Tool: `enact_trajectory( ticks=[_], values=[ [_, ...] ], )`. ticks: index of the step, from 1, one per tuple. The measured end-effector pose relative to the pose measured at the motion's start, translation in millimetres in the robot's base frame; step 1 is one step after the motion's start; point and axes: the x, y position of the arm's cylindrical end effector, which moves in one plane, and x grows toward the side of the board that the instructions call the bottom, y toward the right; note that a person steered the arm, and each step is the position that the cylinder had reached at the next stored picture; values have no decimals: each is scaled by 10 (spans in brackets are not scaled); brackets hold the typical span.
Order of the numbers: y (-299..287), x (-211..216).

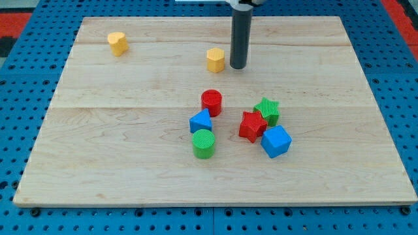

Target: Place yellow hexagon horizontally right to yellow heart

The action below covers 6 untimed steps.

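Our tip [237, 67] sits on the tabletop [130, 163], a bare rod grasping nothing. The yellow hexagon [215, 59] is just beside it toward the view's left. The yellow heart [117, 43] lies well apart, farther left. Below the tip cluster the other blocks, red cylinder [211, 102] nearest.

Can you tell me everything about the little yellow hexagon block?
The yellow hexagon is a small, chunky block with flat sides and a flat top, in plain matte yellow. It stands upright on the pale wooden board, near the view's top and a bit right of the middle. My tip is just to its right, very close; I cannot tell if they touch. No other block touches it. The yellow heart sits far off to its left, slightly higher in the view.
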Motion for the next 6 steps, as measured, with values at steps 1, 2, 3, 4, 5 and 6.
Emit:
enact_trajectory(
  ticks=[1, 2, 3, 4, 5, 6],
  values=[
    [-18, 6],
    [-312, 17],
    [-560, 17],
    [-605, 17],
    [-604, -81],
    [-604, -479]
  ],
)
